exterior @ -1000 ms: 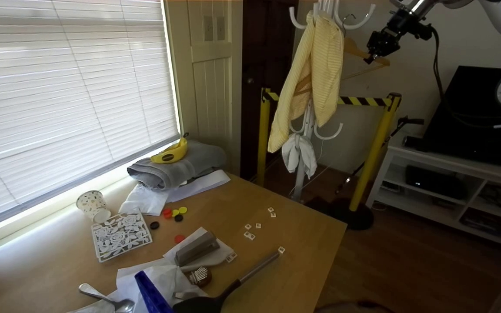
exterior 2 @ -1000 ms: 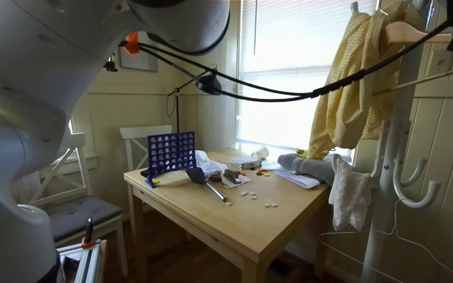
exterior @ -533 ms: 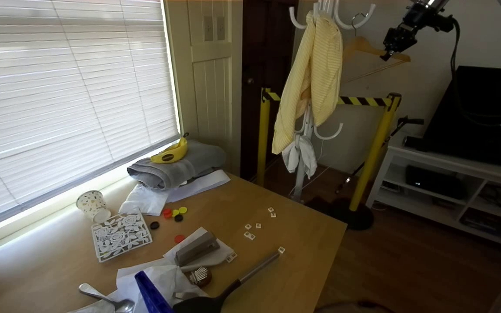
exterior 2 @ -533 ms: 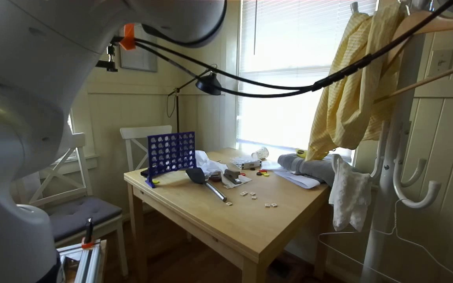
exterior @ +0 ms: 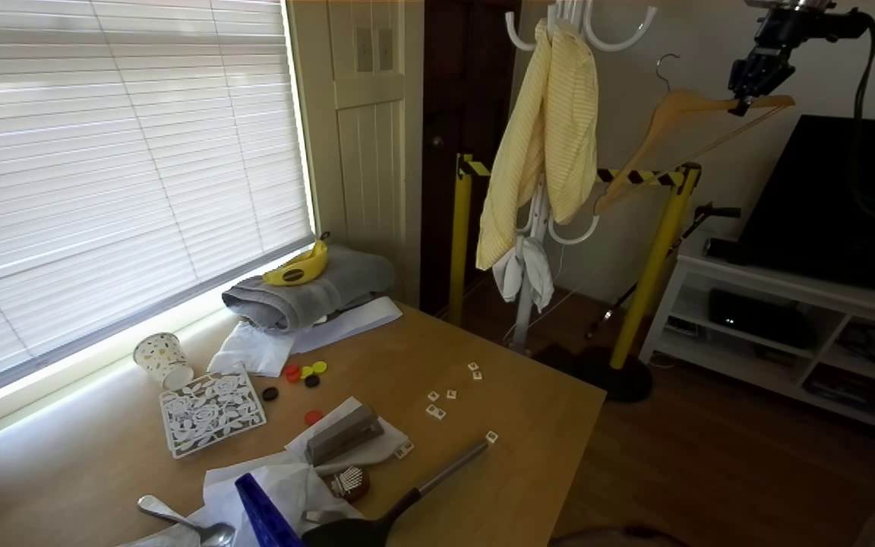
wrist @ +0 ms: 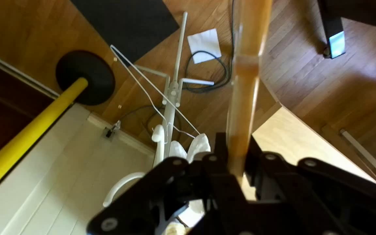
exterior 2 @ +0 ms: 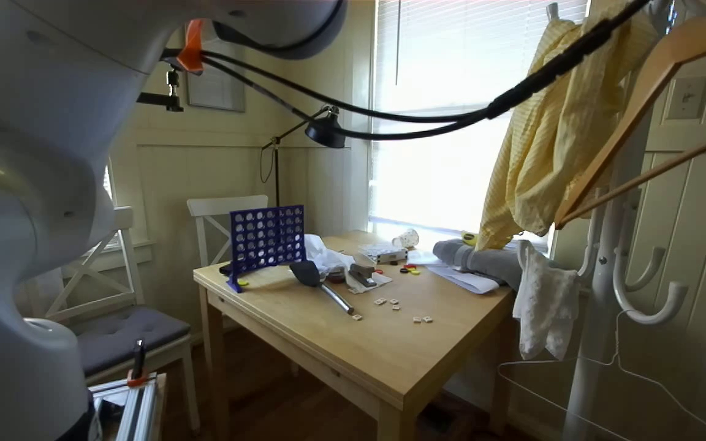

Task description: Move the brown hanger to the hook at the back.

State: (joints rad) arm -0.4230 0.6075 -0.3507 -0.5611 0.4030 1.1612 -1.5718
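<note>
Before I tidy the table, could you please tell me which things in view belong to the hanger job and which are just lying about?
For the job:
brown hanger
gripper holding it
white hooked coat rack, presumably

Just lying about:
grey towel
stapler
spatula
spoon
patterned cup
letter tiles

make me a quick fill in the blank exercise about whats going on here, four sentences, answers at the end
1. The gripper holds a wooden clothes ____.
2. The large garment hanging high on the coat rack is mainly ____ in colour.
3. The blue game grid stands on a wooden ____.
4. The yellow pouch on the gray towel is shaped like a ____.

Missing words: hanger; yellow; table; banana.
</note>
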